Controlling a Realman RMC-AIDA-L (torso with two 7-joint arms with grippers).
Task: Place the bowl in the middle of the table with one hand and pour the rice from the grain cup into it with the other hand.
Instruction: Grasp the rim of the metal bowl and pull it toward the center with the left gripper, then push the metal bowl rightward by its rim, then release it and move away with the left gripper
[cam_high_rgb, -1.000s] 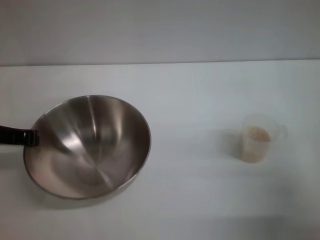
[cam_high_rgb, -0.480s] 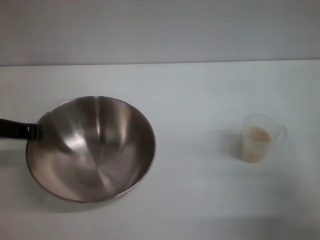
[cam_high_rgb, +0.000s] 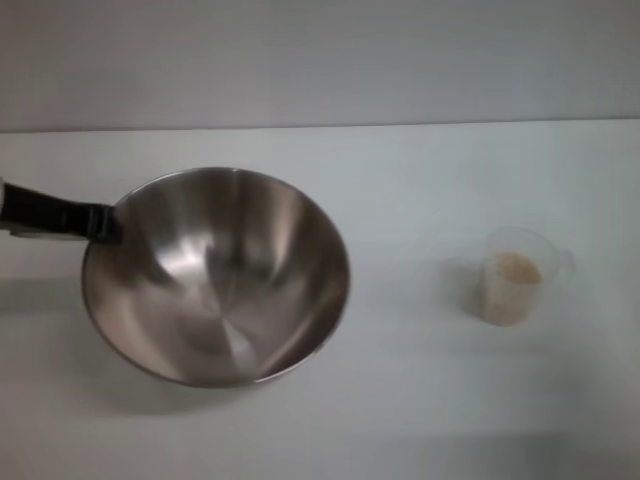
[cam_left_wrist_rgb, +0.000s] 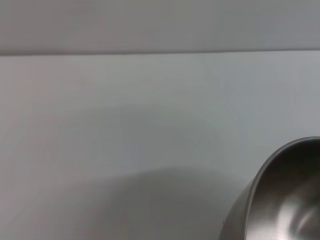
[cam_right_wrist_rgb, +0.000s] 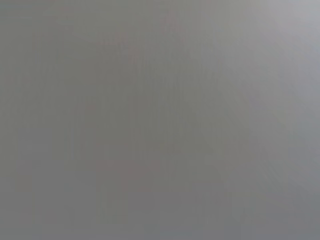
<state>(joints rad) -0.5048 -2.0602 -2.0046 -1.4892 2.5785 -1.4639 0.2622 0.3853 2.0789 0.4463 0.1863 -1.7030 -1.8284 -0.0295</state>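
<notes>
The bowl (cam_high_rgb: 220, 285), wide and shiny steel, hangs tilted over the left half of the white table (cam_high_rgb: 400, 180), casting a shadow beneath. My left gripper (cam_high_rgb: 103, 223) comes in from the left edge as a dark finger and is shut on the bowl's left rim. Part of the bowl (cam_left_wrist_rgb: 280, 200) shows in the left wrist view, with bare table behind it. The grain cup (cam_high_rgb: 517, 272), small and clear, stands upright on the right side with the pale rice (cam_high_rgb: 514, 287) inside. The bowl and cup are well apart. My right gripper is out of view.
The table's far edge (cam_high_rgb: 320, 127) meets a plain grey wall. Bare white tabletop lies between the bowl and the cup. The right wrist view shows only a flat grey surface.
My left gripper has carried the bowl to the right and farther back, toward the table's middle, and it now sits higher. The cup has not moved.
</notes>
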